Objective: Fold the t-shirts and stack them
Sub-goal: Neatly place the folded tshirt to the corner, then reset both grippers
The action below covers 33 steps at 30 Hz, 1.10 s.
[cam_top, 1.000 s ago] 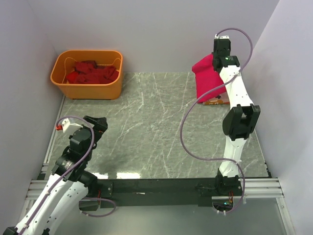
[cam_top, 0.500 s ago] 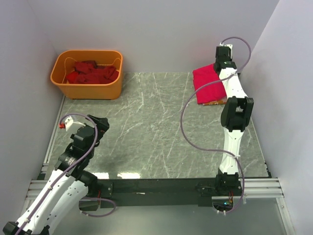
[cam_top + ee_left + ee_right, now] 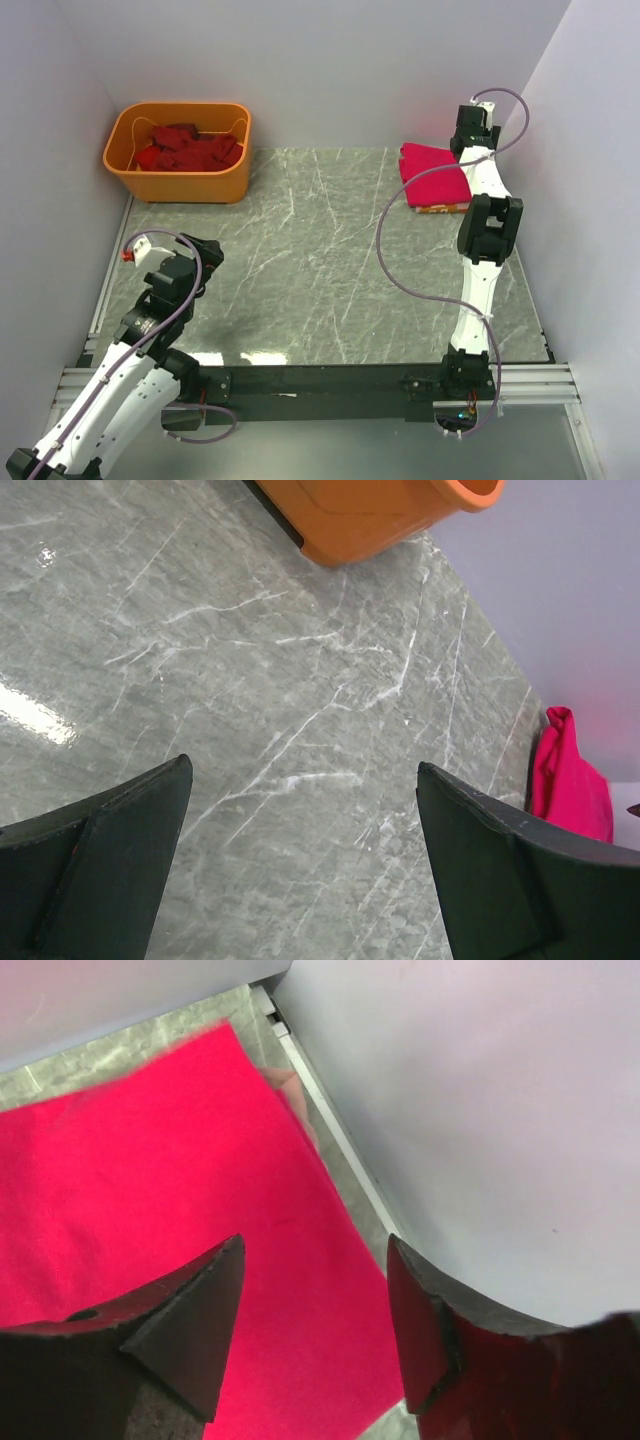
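One crimson tee, one orange tub

The t-shirt is plain crimson-pink, the tub orange, its t-shirts dark red, the table white-veined grey-green.

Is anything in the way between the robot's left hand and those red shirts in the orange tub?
Nothing visible lies on the table between the open left hand and the orange tub. Only the tub's own wall fences off the dark red shirts, so the hand would likely reach over its rim.
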{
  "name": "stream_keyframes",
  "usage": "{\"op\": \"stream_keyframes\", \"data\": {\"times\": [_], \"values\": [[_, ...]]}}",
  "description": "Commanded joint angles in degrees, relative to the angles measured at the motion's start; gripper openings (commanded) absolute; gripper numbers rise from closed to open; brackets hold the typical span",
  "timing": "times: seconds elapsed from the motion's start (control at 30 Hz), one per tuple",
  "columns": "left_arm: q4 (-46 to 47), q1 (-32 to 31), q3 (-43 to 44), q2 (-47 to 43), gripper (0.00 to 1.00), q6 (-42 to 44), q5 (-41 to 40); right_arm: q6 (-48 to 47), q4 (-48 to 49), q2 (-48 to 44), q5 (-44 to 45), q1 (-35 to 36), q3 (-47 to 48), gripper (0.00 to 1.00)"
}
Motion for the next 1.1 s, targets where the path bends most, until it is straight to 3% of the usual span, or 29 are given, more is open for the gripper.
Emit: {"op": "stream_keyframes", "data": {"times": [0.0,0.27,0.5,0.7,0.77,1.07], "values": [[0.78,-0.14,3.25,0.52,0.99,0.88,-2.01,3.27,2.63,-3.24,0.41,0.09,-0.07,0.73],[0.78,-0.14,2.99,0.79,0.99,-0.44,-2.88,12.24,0.78,-17.03,-9.70,0.44,-11.93,0.75],[0.59,-0.14,2.90,2.02,0.99,-3.43,-4.65,20.93,4.03,-38.30,-14.37,2.63,-38.35,0.77],[-1.68,-0.14,3.51,3.25,0.99,-5.62,-9.65,27.88,6.32,-55.25,-15.68,8.60,-58.58,0.80],[-1.43,-0.14,2.99,3.42,0.99,-6.33,-10.27,28.16,6.41,-59.04,-17.78,11.41,-62.12,0.85],[-3.35,-0.14,3.16,4.83,0.99,-5.89,-12.38,33.52,11.05,-71.17,-19.47,18.54,-76.98,0.86]]}}
